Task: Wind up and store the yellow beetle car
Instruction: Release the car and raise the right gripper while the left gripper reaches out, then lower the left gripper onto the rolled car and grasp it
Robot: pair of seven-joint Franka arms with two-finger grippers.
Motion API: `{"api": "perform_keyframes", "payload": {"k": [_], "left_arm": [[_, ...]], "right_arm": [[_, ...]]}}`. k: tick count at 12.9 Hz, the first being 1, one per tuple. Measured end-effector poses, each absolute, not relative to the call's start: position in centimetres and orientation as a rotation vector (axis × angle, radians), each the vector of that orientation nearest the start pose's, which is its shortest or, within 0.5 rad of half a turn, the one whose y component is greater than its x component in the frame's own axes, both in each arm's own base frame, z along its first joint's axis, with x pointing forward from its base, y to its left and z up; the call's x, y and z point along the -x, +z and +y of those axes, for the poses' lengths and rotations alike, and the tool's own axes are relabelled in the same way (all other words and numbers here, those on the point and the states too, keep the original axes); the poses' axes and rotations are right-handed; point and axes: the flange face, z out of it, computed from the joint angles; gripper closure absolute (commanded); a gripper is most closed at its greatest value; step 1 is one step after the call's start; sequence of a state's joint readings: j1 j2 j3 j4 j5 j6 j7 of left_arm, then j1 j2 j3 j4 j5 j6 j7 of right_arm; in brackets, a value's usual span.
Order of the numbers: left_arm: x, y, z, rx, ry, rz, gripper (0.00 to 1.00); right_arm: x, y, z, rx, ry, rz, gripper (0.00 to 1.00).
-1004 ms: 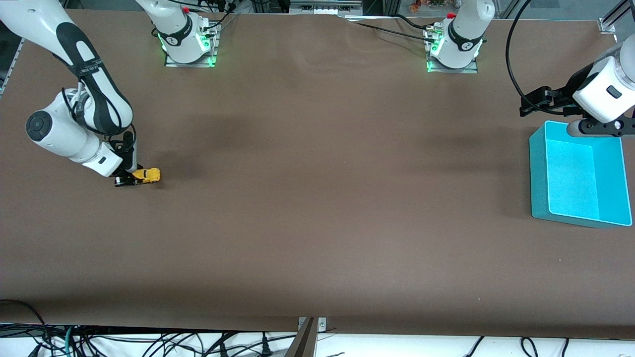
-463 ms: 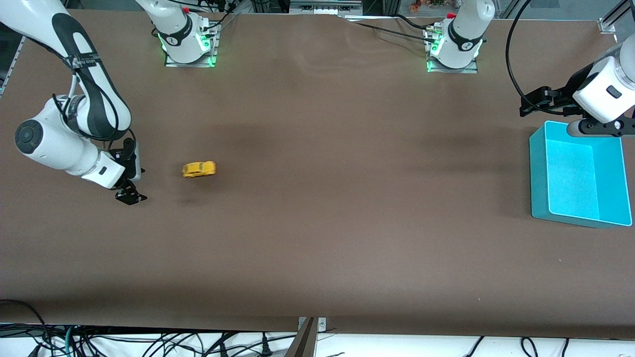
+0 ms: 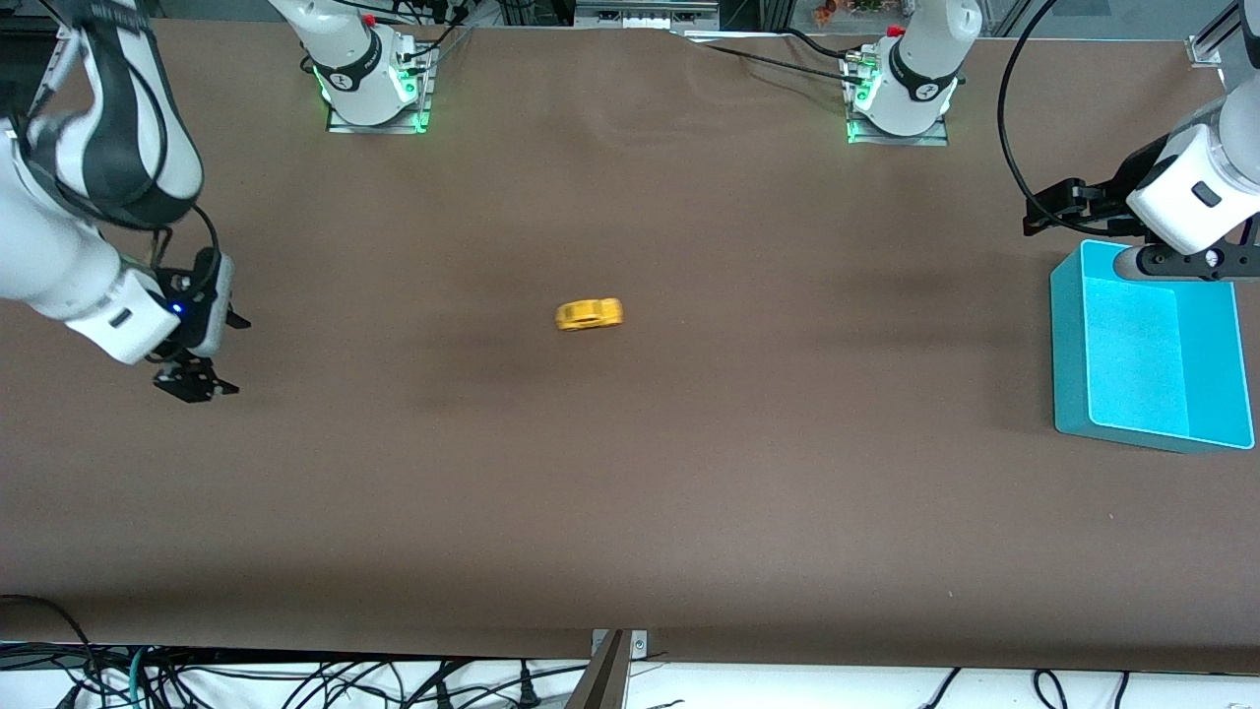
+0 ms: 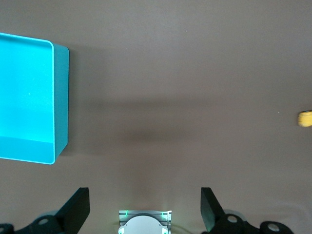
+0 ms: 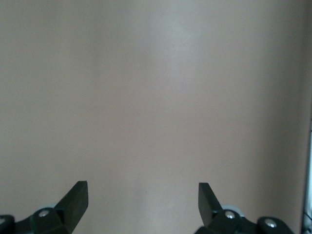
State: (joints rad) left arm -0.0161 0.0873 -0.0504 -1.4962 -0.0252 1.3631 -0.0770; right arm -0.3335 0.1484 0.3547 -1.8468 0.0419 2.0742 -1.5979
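Observation:
The yellow beetle car (image 3: pixel 589 314) stands free on the brown table, about midway between the two arms, and shows as a yellow speck (image 4: pixel 305 118) at the edge of the left wrist view. My right gripper (image 3: pixel 194 382) hangs open and empty over bare table at the right arm's end, well apart from the car; its wrist view (image 5: pixel 142 202) shows only table between the fingers. My left gripper (image 3: pixel 1043 209) waits open and empty in the air beside the turquoise bin (image 3: pixel 1068 325); its own view (image 4: pixel 145 209) shows nothing between the fingers.
The turquoise bin (image 4: pixel 59 97) holds nothing and sits at the left arm's end of the table. Both arm bases (image 3: pixel 372 84) (image 3: pixel 901 94) stand along the table's edge farthest from the front camera. Cables hang below the edge nearest that camera.
The right gripper opened and let go of the car, then lifted and drew back toward its end of the table. The car rolled across the table toward the left arm's end.

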Motion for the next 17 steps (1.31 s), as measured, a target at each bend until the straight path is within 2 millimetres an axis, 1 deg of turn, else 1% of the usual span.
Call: {"api": "perform_keyframes", "payload": {"k": [1,2,3,5,6,8,9,10,12,14,15,17], "left_arm": [[-55.6,59.4,-4.0,3.136,0.350,-0.006,0.00],[-55.6,59.4,-4.2,3.138,0.351,-0.002,0.00],[-55.6,59.4,-4.3,3.139,0.352,0.003,0.00],[-55.8,58.8,-4.7,3.143,0.371,0.061,0.00],[-55.9,58.2,-5.2,3.148,0.389,0.152,0.00],[-55.9,56.9,-7.1,3.132,0.434,0.425,0.00],[-55.7,55.9,-8.0,3.115,0.473,0.545,0.00],[-55.4,54.5,-8.6,3.094,0.521,0.665,0.00],[-54.9,51.9,-8.3,3.049,0.610,0.929,0.00],[-54.5,49.3,-7.6,2.995,0.661,1.184,0.00],[-54.3,47.8,-7.3,2.963,0.670,1.309,0.00],[-53.7,43.7,-6.8,2.891,0.653,1.539,0.00]], "right_arm": [[-59.8,48.3,1.5,-2.250,0.190,2.166,0.00],[-58.6,50.5,2.2,-2.335,0.178,2.064,0.00],[-57.5,52.3,2.6,-2.432,0.159,1.948,0.00],[-55.7,54.6,3.0,-2.634,0.108,1.689,0.00],[-55.0,55.4,3.1,-2.736,0.086,1.530,0.00],[-54.0,56.7,3.0,-2.905,0.049,1.198,0.00],[-53.6,57.3,3.0,-2.965,0.034,1.048,0.00],[-53.4,57.7,3.0,-3.014,0.022,0.905,0.00],[-52.8,58.4,3.0,-3.084,-0.010,0.646,0.00],[-52.0,59.2,3.0,-3.116,-0.039,0.463,0.00],[-51.8,59.5,2.9,-3.121,-0.045,0.416,0.00],[-51.7,59.6,2.2,-3.128,-0.048,0.376,0.00]]}}
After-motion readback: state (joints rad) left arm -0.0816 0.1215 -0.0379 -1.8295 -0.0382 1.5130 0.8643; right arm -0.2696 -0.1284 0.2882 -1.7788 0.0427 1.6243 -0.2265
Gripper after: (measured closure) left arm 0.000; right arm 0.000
